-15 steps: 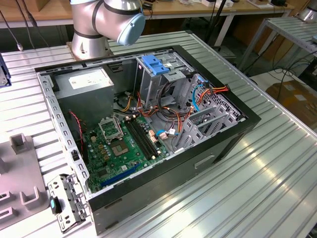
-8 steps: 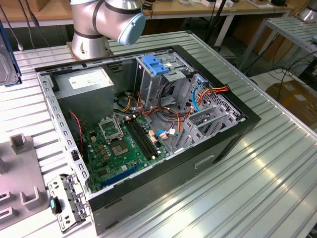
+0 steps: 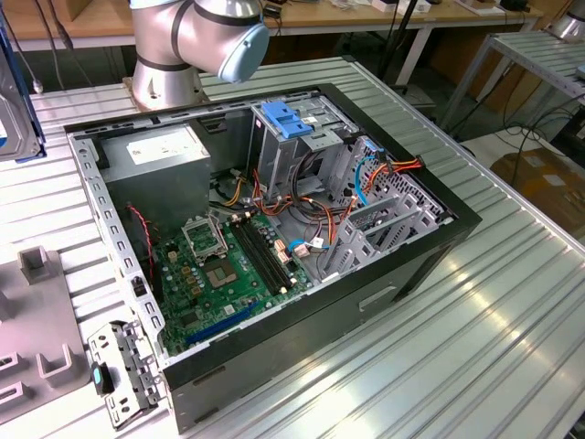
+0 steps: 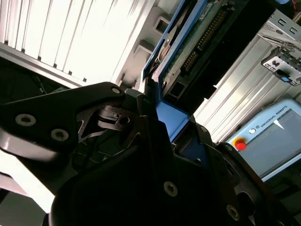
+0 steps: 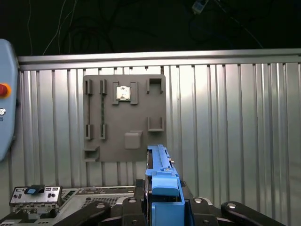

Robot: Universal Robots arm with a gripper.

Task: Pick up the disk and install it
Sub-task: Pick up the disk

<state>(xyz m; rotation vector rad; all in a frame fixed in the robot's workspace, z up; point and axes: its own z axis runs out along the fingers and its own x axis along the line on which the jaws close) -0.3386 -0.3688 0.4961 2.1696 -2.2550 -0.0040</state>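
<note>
Ribbed aluminium tabletop [image 3: 475,347]; wooden bench [image 3: 91,27] behind; brown cardboard [image 3: 539,183] on floor.

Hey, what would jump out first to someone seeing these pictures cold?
The open computer case sits in the exterior view's middle, green motherboard exposed inside. In the first wrist view, the gripper is shut on the blue-edged disk, held on edge over the ribbed metal table.
</note>
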